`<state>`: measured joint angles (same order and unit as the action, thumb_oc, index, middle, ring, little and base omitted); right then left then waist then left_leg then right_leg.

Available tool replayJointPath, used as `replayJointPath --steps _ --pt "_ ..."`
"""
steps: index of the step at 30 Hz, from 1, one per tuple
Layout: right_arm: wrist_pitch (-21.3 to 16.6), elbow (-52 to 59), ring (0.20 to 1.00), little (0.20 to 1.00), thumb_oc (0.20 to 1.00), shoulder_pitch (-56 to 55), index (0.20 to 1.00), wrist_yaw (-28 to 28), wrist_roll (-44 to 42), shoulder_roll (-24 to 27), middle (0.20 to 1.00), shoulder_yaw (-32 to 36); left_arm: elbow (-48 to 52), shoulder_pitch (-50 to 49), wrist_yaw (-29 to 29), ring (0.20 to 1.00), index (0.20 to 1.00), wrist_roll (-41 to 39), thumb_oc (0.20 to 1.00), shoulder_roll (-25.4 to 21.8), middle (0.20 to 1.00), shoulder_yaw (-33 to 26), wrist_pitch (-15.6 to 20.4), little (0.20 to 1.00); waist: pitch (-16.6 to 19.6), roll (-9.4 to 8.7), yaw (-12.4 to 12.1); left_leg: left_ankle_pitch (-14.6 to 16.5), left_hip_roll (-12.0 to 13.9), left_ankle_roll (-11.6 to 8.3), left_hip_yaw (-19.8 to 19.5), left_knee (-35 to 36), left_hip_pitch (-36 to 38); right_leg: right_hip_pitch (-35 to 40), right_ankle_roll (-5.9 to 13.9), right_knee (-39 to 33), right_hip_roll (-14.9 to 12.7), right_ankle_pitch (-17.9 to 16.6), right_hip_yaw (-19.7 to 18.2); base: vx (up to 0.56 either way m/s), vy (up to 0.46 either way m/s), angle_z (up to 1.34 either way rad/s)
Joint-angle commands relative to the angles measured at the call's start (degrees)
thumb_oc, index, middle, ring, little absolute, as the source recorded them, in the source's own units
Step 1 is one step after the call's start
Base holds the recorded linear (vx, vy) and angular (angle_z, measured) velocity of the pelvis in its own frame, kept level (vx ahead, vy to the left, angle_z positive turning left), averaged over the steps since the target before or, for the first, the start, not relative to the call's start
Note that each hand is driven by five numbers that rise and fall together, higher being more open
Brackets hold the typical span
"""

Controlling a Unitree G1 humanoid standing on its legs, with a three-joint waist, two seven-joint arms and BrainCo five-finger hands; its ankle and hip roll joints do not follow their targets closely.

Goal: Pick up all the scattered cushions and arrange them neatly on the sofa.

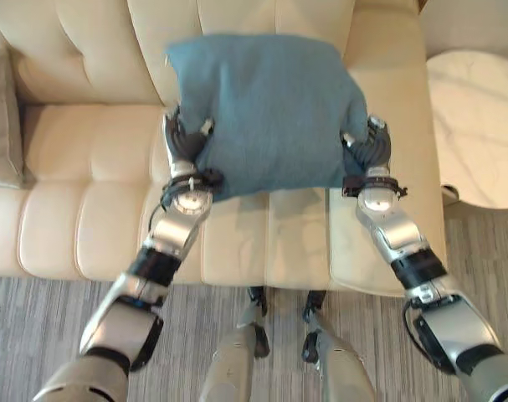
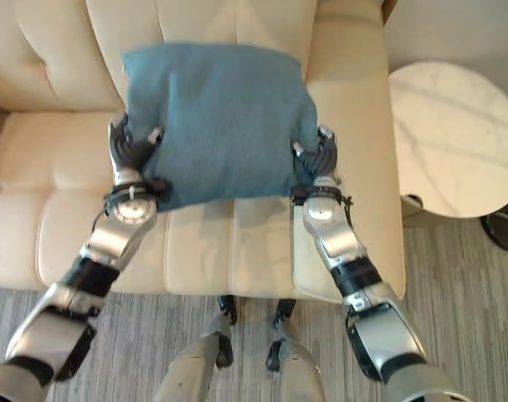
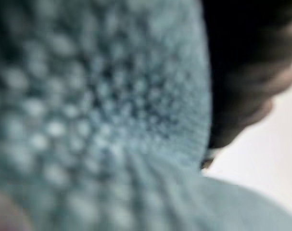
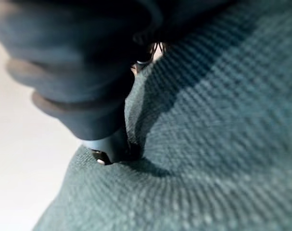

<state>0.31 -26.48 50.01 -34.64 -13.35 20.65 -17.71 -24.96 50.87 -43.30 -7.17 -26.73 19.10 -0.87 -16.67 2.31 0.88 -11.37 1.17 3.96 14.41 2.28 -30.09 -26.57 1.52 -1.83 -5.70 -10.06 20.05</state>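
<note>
Left eye view: a blue cushion (image 1: 266, 113) is held over the cream sofa (image 1: 86, 209), against its backrest, with the left hand (image 1: 185, 141) pinching its lower left edge and the right hand (image 1: 369, 146) clamped on its lower right edge — a beige cushion (image 1: 1, 117) sits at the sofa's far left. Right eye view: a round white side table (image 2: 450, 138) stands right of the sofa. Left wrist view: blue weave close up. Right wrist view: the thumb (image 4: 112, 144) presses into the fabric — a dent shows.
</note>
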Motion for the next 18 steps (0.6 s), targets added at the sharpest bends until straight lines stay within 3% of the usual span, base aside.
replayJointPath --steps 1,5,8,9,10,11,18 --pt "-7.2 0.7 0.200 0.200 0.200 13.9 0.200 -3.9 4.9 -1.5 0.200 -3.5 -2.8 14.7 -3.9 0.200 0.200 9.6 0.200 -4.8 0.200 4.8 2.6 0.200 0.5 -2.37 0.4 8.9 -1.5 -5.56 -5.1 -5.4 -1.1 -3.8 4.63 6.3 -2.0 8.8 -6.7 0.05 0.021 0.02" --pt "-7.3 -10.0 0.200 0.200 0.200 24.3 0.200 -9.7 9.9 -0.8 0.200 -6.1 -16.6 27.2 -6.2 0.200 0.200 16.6 0.200 -8.4 0.200 11.5 -2.1 0.200 0.1 -1.59 0.0 6.9 -1.4 -6.20 -5.8 -3.2 -5.7 -9.4 5.31 6.3 -1.9 8.3 -6.6 0.05 -0.003 0.11" --pt "-6.4 -13.9 0.200 0.200 0.200 27.0 0.200 -8.5 11.6 -0.4 0.200 -8.4 -21.5 29.8 -5.8 0.200 0.200 17.9 0.200 -9.0 0.200 12.9 -3.4 0.200 0.1 -1.66 -0.4 6.2 -1.5 -6.20 -5.9 -2.1 -6.6 -10.9 5.51 6.1 -1.7 7.9 -6.9 0.06 -0.003 0.06" --pt "-5.8 -18.2 1.000 1.000 1.000 28.6 1.000 -6.4 11.4 -1.1 1.000 -10.8 -26.0 31.0 -5.3 0.470 0.470 17.7 0.470 -8.5 0.470 13.8 -3.8 0.470 -0.1 -1.80 -0.6 5.6 -1.5 -6.28 -5.9 -0.9 -6.8 -11.6 5.65 5.9 -1.6 7.7 -6.8 0.05 -0.010 0.01" --pt "-5.9 -18.4 1.000 1.000 1.000 28.7 1.000 -6.4 11.4 -1.1 1.000 -10.9 -26.1 31.1 -5.3 0.595 0.595 17.7 0.595 -8.5 0.595 13.8 -3.8 0.595 0.1 -1.79 -0.6 5.4 -1.5 -6.22 -5.9 -0.8 -7.0 -11.8 5.61 5.8 -1.6 7.5 -6.8 0.06 -0.020 -0.03" --pt "-4.5 -20.9 1.000 1.000 1.000 29.3 1.000 -3.8 11.4 -0.3 1.000 -12.7 -27.6 30.7 -3.8 1.000 1.000 16.9 1.000 -8.8 1.000 13.8 -3.9 1.000 0.0 -1.92 -0.9 5.1 -1.6 -6.26 -6.1 0.1 -6.8 -11.8 5.70 5.4 -1.5 7.4 -6.8 0.02 -0.007 -0.03" --pt "-1.6 -29.3 1.000 1.000 1.000 27.0 1.000 0.8 10.7 1.7 1.000 -13.6 -34.2 27.1 2.0 1.000 1.000 12.3 1.000 -9.4 1.000 12.6 -4.0 1.000 -1.1 -2.37 -1.2 5.0 -1.7 -6.20 -6.1 1.2 -3.5 -9.1 5.59 4.5 -1.4 7.5 -6.9 0.01 -0.008 0.01"
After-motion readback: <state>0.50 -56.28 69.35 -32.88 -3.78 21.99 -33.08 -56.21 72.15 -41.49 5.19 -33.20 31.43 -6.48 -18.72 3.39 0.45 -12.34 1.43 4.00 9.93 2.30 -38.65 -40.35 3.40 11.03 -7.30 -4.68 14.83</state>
